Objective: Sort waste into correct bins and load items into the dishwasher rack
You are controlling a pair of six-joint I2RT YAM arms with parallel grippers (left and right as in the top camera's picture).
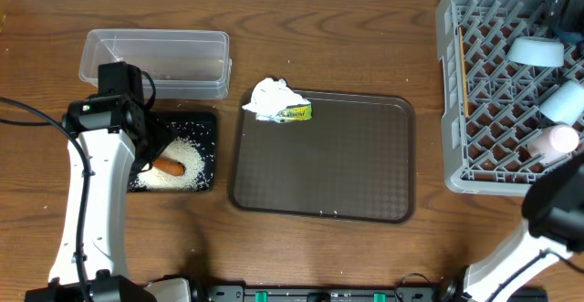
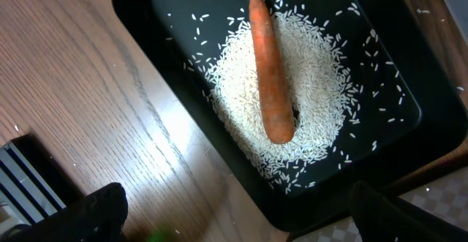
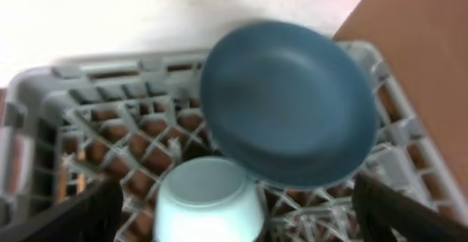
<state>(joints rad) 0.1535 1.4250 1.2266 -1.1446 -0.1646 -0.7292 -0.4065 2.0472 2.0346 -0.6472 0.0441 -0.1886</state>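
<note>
Since food waste shares a bin, carrot [image 2: 270, 74]: on rice [image 2: 234, 103] in black tray [image 2: 172, 19], left in overhead view.
Left gripper [image 2: 241, 216]: apart, empty.
Right gripper [image 3: 238, 213]: apart above racked teal bowl [image 3: 292, 103].

The table [image 1: 365, 28] is warm brown wood streaked with darker grain. At nine o'clock in the overhead view, the black tray [image 1: 208, 129] carries a heap of white rice [image 1: 187, 176], with loose grains speckling the black around it. An orange carrot [image 1: 170, 166] lies on the heap. At eleven o'clock the tub [image 1: 155, 60] is clear and colourless. The serving tray [image 1: 328, 165] at centre is dark brown with a fine cross-hatched texture. At its eleven o'clock corner are a white tissue [image 1: 269, 95] and a yellow-green wrapper [image 1: 297, 112]. At three o'clock the rack [image 1: 453, 110] is grey, its lattice showing brown through diamond gaps. It holds a teal-blue bowl [image 3: 289, 103], a light-blue bowl [image 3: 208, 202] and tan chopsticks [image 1: 464, 74].
</note>
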